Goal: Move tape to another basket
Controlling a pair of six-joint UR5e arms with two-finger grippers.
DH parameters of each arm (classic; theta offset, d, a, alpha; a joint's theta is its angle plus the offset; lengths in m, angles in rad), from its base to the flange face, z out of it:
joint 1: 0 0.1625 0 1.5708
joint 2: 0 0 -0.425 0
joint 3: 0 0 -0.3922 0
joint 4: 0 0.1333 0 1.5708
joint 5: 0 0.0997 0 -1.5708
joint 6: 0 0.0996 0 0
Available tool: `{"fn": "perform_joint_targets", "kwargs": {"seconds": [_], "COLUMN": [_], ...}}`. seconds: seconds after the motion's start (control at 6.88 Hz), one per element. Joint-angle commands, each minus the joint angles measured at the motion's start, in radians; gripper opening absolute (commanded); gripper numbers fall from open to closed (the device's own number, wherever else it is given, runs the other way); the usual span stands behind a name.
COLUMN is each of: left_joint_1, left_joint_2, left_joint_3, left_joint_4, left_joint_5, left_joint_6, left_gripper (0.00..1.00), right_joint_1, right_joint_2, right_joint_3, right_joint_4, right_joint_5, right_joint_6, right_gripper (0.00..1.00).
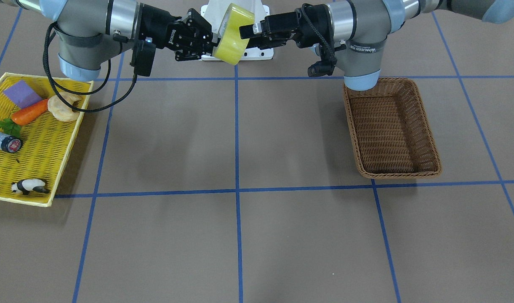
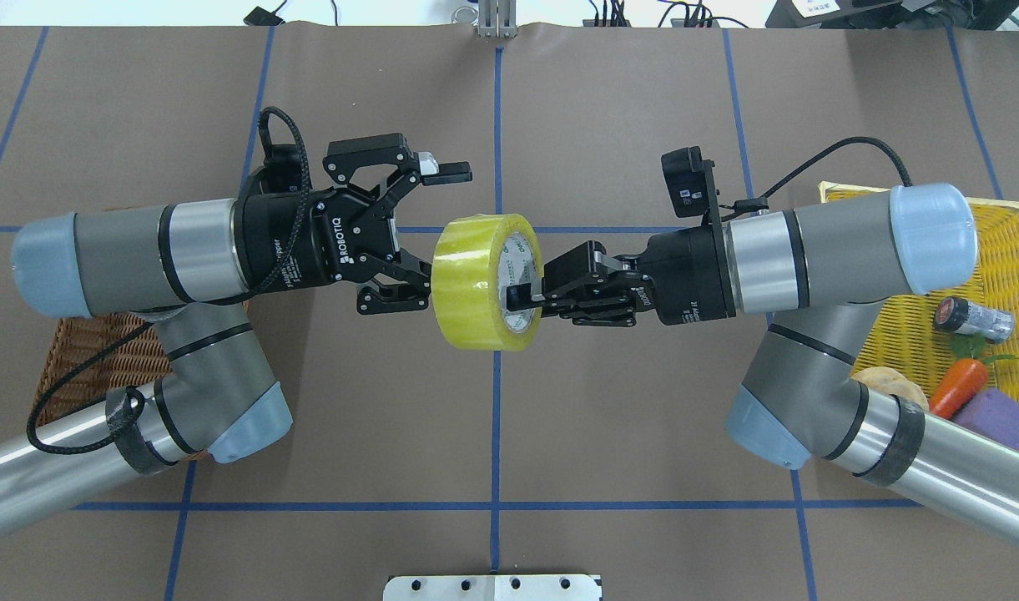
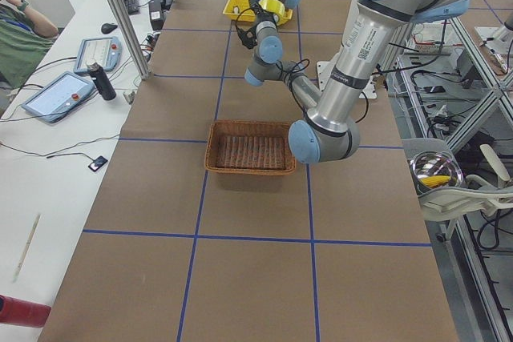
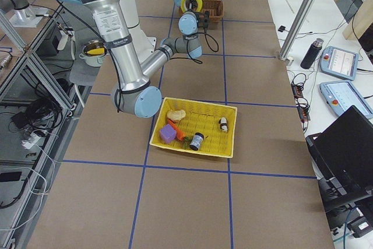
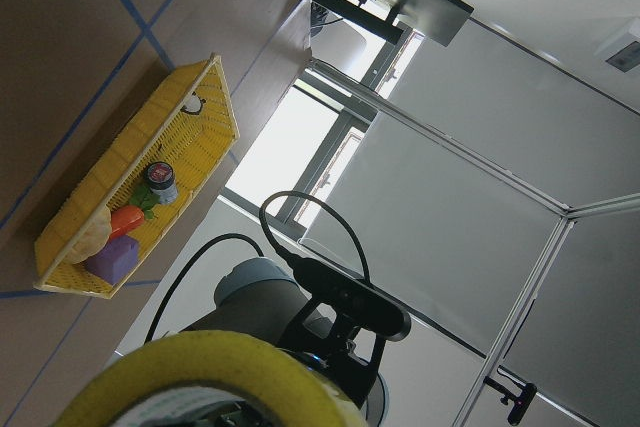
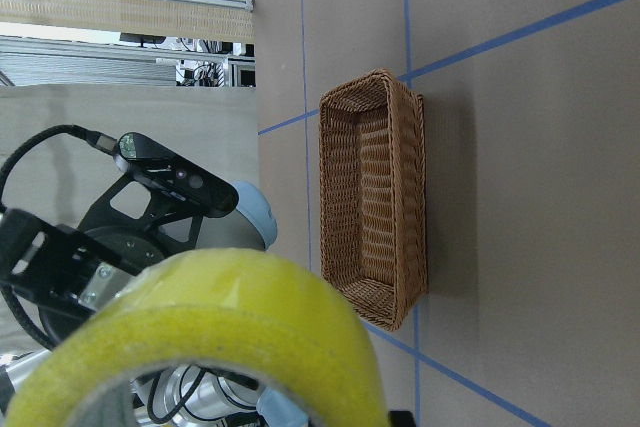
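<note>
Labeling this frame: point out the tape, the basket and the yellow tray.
tape point(image 2: 467, 284), overhead view, yellow outer band
basket point(image 1: 391, 130), front-facing view, bare floor
yellow tray point(image 1: 50, 160), front-facing view, bare mesh

Looks over the curved top of the yellow tape point(image 5: 215, 362) at the bottom edge. Catches a grey arm point(image 5: 250, 292) with looped black cable just behind. Shows, well apart on the brown bench point(image 5: 60, 57), a yellow tray point(image 5: 218, 97) holding carrot point(image 5: 125, 220), purple block point(image 5: 112, 259) and small jar point(image 5: 161, 181).

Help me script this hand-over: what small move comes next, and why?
Probably ease the left gripper forward until its open jaws straddle the tape: the right gripper alone grips it in mid-air, and the basket lies on the left arm's side.
</note>
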Motion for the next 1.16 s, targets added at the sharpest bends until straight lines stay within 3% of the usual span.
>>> {"fn": "perform_joint_targets", "kwargs": {"seconds": [0.0, 0.15, 0.58, 1.02], "left_joint_1": [0.0, 0.003, 0.005, 0.008], "left_joint_2": [0.001, 0.0, -0.002, -0.002], "left_joint_3": [-0.001, 0.005, 0.007, 0.008], "left_joint_4": [-0.004, -0.004, -0.004, -0.004], "left_joint_5": [0.0, 0.0, 0.0, 0.0], "left_joint_6": [-0.001, 0.001, 0.001, 0.002], "left_gripper": [0.78, 0.71, 0.68, 0.48], "right_joint_1": [-0.001, -0.001, -0.001, -0.003], "right_joint_2": [-0.001, -0.001, 0.001, 0.002], "right_joint_3": [-0.003, -0.003, -0.003, -0.003], "right_joint_4": [0.0, 0.0, 0.0, 0.0], "right_joint_5": [0.0, 0.0, 0.0, -0.005], "right_joint_6": [0.0, 0.0, -0.003, -0.003], "right_gripper": [0.0, 0.0, 0.0, 0.01]}}
